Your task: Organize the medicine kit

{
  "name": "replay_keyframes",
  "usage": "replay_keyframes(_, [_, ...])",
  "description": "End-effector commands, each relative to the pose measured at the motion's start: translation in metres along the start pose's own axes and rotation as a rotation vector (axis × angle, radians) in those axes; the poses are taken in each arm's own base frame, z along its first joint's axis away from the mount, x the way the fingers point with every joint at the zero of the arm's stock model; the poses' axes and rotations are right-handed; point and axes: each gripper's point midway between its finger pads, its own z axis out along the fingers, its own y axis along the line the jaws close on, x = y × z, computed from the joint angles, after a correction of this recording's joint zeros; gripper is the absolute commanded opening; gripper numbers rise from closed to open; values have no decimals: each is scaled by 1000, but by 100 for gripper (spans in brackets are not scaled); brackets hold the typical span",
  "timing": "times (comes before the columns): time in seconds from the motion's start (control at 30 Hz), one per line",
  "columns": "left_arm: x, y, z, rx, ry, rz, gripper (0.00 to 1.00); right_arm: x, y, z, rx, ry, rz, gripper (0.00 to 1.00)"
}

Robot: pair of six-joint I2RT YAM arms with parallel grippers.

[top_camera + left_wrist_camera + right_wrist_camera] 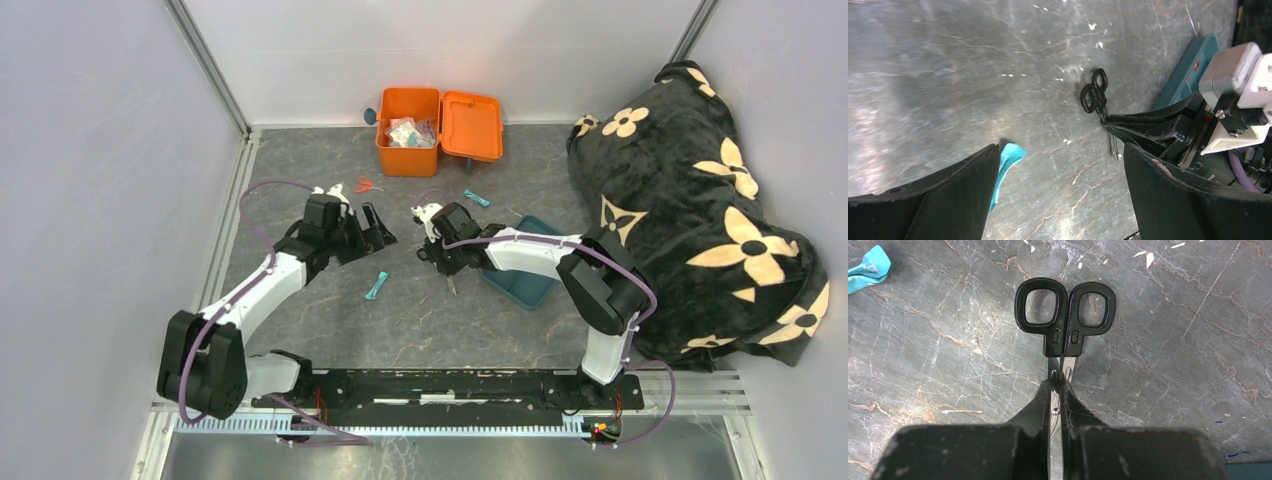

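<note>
The medicine kit (pixel 408 160), an orange box, stands open at the back of the table with packets inside and its lid (pixel 471 126) folded out to the right. My right gripper (pixel 1058 385) is shut on the blades of black scissors (pixel 1063 335), just behind the handles, low over the table. The top view shows this right gripper (pixel 440 258) at mid table. The same scissors (pixel 1094 94) appear in the left wrist view. My left gripper (pixel 1062 150) is open with nothing between its fingers, and it hovers left of the right gripper (pixel 375 228).
One teal packet (pixel 376 285) lies below the left gripper and another (pixel 476 198) lies near the kit. Small red scissors (pixel 366 185) lie in front of the kit. A teal tray (pixel 525 280) sits under the right arm. A black flowered blanket (pixel 690 200) fills the right side.
</note>
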Motion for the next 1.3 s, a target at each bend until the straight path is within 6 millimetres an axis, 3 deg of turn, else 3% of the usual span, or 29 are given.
replay_keyframes(0.0, [6,-36,21,114,11,-27,96,18,6,-2,-47,34,46,0])
replay_keyframes(0.43, [29,-55,83,215,75,-146,70,24,6,-3,-77,21,75,0])
replay_keyframes(0.67, [47,-64,101,257,131,-165,56,26,3,-5,-73,19,82,0])
replay_keyframes(0.8, [56,-63,107,251,150,-170,39,26,2,-6,-73,12,86,0])
replay_keyframes(1.07, [52,-68,111,262,145,-169,3,21,-1,-12,-63,-14,88,1])
replay_keyframes(1.13, [49,-70,110,270,140,-161,2,18,-3,-17,-51,-36,90,8])
replay_keyframes(1.27, [45,-78,100,303,124,-134,2,4,-14,-39,-28,-111,129,33])
